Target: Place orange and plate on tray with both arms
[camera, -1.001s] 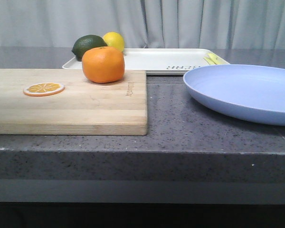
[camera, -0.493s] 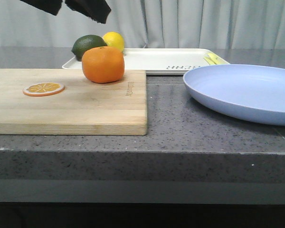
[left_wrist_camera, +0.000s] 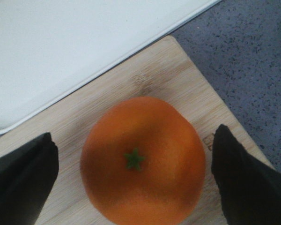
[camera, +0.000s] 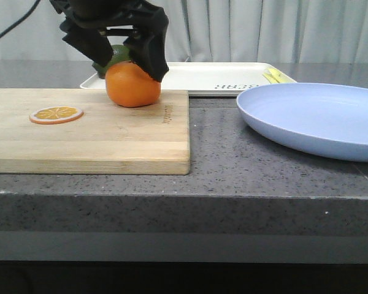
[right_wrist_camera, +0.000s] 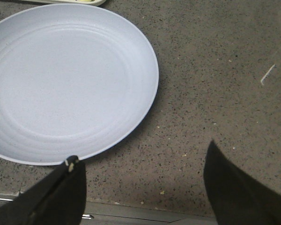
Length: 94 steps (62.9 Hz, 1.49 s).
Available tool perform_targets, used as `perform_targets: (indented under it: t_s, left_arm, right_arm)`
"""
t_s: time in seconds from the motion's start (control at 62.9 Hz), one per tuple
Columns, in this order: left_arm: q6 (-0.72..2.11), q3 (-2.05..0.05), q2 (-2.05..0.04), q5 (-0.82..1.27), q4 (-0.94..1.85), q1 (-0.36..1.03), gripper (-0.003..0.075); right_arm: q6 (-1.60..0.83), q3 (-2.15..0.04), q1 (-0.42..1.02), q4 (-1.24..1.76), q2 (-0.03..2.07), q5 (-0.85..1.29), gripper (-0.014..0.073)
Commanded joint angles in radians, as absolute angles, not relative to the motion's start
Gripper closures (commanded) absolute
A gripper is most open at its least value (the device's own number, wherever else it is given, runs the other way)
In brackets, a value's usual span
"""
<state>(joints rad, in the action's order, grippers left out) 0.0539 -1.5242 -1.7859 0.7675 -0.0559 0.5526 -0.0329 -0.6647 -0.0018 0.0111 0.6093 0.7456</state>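
The orange [camera: 132, 84] sits on the far right corner of the wooden cutting board [camera: 86, 131]; it also shows in the left wrist view [left_wrist_camera: 143, 159], green stem up. My left gripper [camera: 124, 58] is open just above it, one finger on each side, not touching. The lavender-blue plate [camera: 319, 116] lies on the counter at the right, and fills much of the right wrist view [right_wrist_camera: 65, 79]. My right gripper [right_wrist_camera: 143, 180] is open over the counter beside the plate's rim and does not show in the front view. The off-white tray [camera: 202, 76] lies behind the board.
A thin orange slice [camera: 56, 114] lies on the board's left part. A dark green fruit [camera: 116, 54] is partly hidden behind my left gripper. Yellow-green pieces [camera: 276, 76] lie on the tray's right end. The counter's front edge [camera: 184, 193] is close.
My left gripper came down from the upper left and now straddles the top of the orange, hiding the lemon. The orange, plate and tray have not moved.
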Motion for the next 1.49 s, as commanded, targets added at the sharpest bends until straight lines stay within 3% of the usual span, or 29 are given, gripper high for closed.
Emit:
perform_targets:
  t_s: [0.0,0.382,0.588,0.699,1.145,1.478]
  left_arm:
    - [0.055,-1.563,-1.765,0.720,-0.037,0.560,0.0078]
    - [0.055,-1.563,-1.796,0.696,-0.020,0.560,0.0087]
    - [0.055,-1.563,-1.796,0.696,0.000,0.560,0.0244]
    - [0.055,-1.563,-1.796,0.696,0.000,0.563,0.0290]
    - [0.055,-1.718,-1.809,0.660,0.000,0.715,0.0292]
    - [0.055,-1.924,-1.970,0.660,0.000,0.856,0.0292]
  right_arm:
    - [-0.039,-0.700,-0.001,0.013,0.617,0.688,0.0054]
    - [-0.039,-0.700,-0.001,0.013,0.617,0.689,0.0054]
    - [-0.039,-0.700,-0.001,0.013,0.617,0.689,0.0054]
    - [-0.039,-0.700,-0.001,0.013,0.617,0.690,0.0054]
    - [-0.039,-0.700,-0.001,0.013,0.617,0.692,0.0054]
    - [-0.039,-0.700,-0.001,0.013,0.617,0.697,0.0054]
